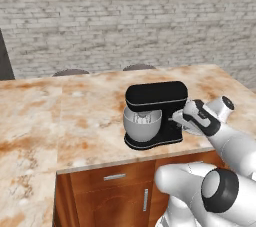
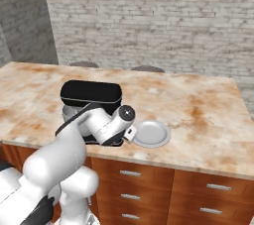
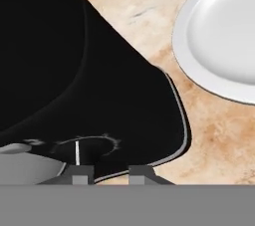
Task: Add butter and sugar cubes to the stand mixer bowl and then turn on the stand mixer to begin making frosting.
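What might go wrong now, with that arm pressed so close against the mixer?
The gripper sits right by the dial on the side of the black stand mixer; a slightly misplaced turn might slip off it or shove the whole mixer along the counter.

The white plate lies beside the mixer's base, close under the wrist, so a wide swing back could knock it.

The stand mixer bowl might jolt if the mixer is pushed.

The black stand mixer (image 1: pixel 156 113) stood near the marble counter's (image 1: pixel 75 121) front edge, its grey bowl (image 1: pixel 141 126) under the head, the pincer (image 1: pixel 176 119) against its right side.
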Controlling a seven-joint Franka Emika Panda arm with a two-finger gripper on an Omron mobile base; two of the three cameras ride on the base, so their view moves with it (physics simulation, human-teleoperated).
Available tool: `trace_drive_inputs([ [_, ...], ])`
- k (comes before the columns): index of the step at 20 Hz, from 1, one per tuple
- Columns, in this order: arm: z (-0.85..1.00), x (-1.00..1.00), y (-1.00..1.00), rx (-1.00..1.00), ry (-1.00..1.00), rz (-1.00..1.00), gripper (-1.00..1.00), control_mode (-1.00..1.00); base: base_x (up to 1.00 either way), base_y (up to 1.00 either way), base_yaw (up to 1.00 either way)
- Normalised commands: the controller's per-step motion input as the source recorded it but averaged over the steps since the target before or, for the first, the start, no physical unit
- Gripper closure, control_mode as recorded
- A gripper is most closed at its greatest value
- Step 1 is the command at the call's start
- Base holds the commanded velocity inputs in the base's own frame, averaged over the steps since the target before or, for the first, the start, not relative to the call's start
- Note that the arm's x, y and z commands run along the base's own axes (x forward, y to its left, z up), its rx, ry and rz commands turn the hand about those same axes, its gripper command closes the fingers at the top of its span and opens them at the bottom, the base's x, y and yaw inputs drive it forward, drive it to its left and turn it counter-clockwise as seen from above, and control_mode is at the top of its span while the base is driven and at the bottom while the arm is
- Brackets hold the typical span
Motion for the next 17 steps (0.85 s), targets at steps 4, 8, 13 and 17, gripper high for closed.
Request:
trace_drive_inputs([
  [4, -0.24, -0.04, 0.00, 0.00, 0.00, 0.00, 1.00, -1.00, 0.00, 0.00, 0.00],
  [8, 0.45, -0.45, 0.01, 0.00, -0.05, 0.00, 1.00, -1.00, 0.00, 0.00, 0.00],
  [13, 0.35, -0.38, 0.11, 0.00, -0.03, 0.00, 1.00, -1.00, 0.00, 0.00, 0.00],
  [17, 0.11, -0.19, 0.27, 0.00, 0.00, 0.00, 1.00, -1.00, 0.00, 0.00, 0.00],
])
